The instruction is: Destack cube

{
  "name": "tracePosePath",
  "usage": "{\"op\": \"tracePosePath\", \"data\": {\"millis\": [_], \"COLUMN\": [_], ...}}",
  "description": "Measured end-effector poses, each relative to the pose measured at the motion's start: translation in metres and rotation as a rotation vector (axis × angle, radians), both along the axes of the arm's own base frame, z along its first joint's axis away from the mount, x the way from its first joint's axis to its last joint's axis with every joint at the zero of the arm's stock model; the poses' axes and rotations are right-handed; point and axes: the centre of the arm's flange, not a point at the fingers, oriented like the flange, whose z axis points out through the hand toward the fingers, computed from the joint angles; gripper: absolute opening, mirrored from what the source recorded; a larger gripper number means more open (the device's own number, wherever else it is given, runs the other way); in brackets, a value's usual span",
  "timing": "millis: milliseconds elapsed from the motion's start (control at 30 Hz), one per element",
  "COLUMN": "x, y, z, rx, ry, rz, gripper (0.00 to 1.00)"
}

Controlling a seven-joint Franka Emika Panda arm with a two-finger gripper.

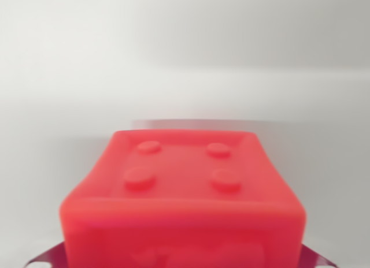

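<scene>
Glossy red cube [182,204] with four round studs on top, blurred, close below; hand state impossible to tell.

Background was just plain pale grey-white all over, pretty blurry. The surface [52,164] stretched away to a wall [185,25] of nearly the same tone, with only a soft, slightly darker band marking where they met. Lighting looked even and diffuse, no hard shadows anywhere.

jaws barely visible at lower corners, state unclear.
</scene>
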Motion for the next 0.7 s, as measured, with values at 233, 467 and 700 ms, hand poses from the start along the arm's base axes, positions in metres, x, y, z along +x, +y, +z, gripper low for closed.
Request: {"op": "tracePosePath", "data": {"millis": [233, 467, 700], "x": [0.0001, 0.0, 0.0003], "y": [-0.0003, -0.0001, -0.0001], "z": [-0.007, -0.0111, -0.0112], "rx": [0.0, 0.001, 0.001], "ry": [0.0, 0.0, -0.001], "rz": [0.0, 0.0, 0.0], "gripper": [0.0, 0.0, 1.0]}}
